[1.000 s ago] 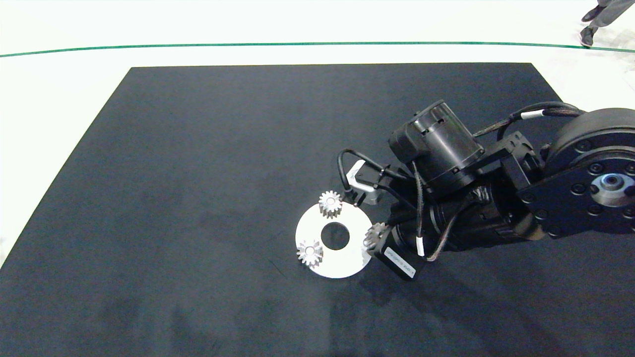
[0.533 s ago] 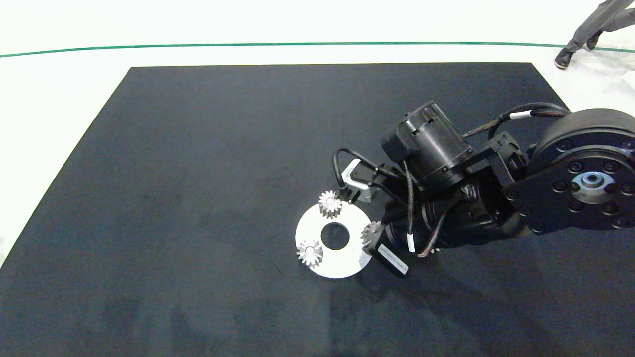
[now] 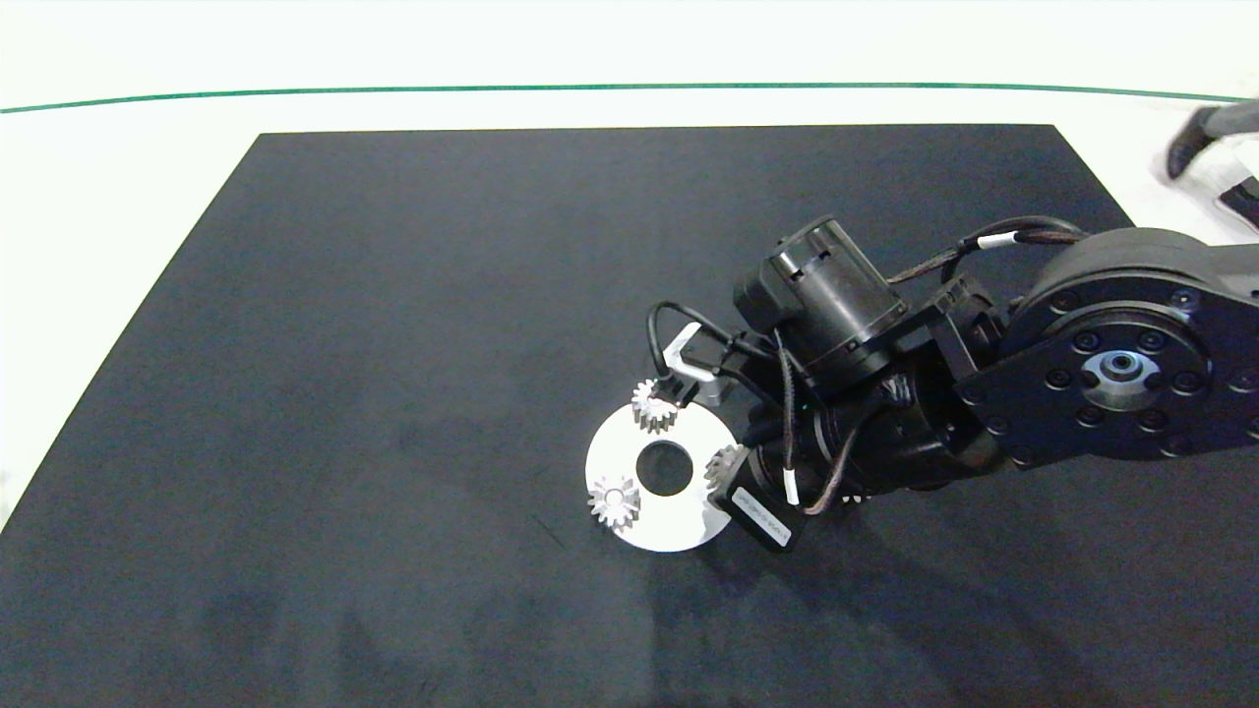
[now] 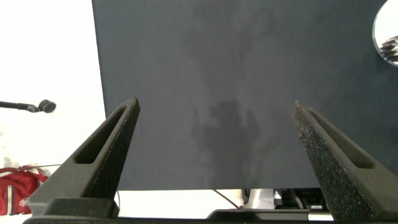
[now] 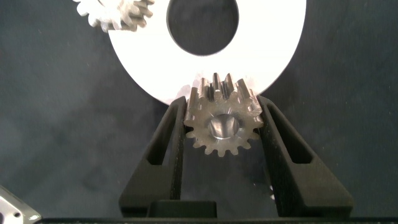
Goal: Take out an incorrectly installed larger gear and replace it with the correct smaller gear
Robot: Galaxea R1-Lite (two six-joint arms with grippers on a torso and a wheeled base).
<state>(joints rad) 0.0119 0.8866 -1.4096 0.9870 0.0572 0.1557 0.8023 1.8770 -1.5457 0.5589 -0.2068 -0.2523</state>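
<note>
The right gripper [image 5: 222,127] grips the smaller gear [image 5: 222,118] in its jaws at the edge of the white disc [image 5: 273,50], and should lower it straight, I think.

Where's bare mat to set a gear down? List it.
Free: black mat left of and beyond the white disc, plus the near strip. Crowded: disc's right side, where the right gripper clamps the smaller gear.

Right arm [image 3: 984,393]: black housings, a round joint plate [image 3: 1116,374] ringed with screws around a silver hub, and a ribbed cylindrical motor [image 3: 821,295]. Black cables [image 3: 984,251] carry white tags. Gripper fingers [image 5: 165,149] are dark, slotted wedges.
</note>
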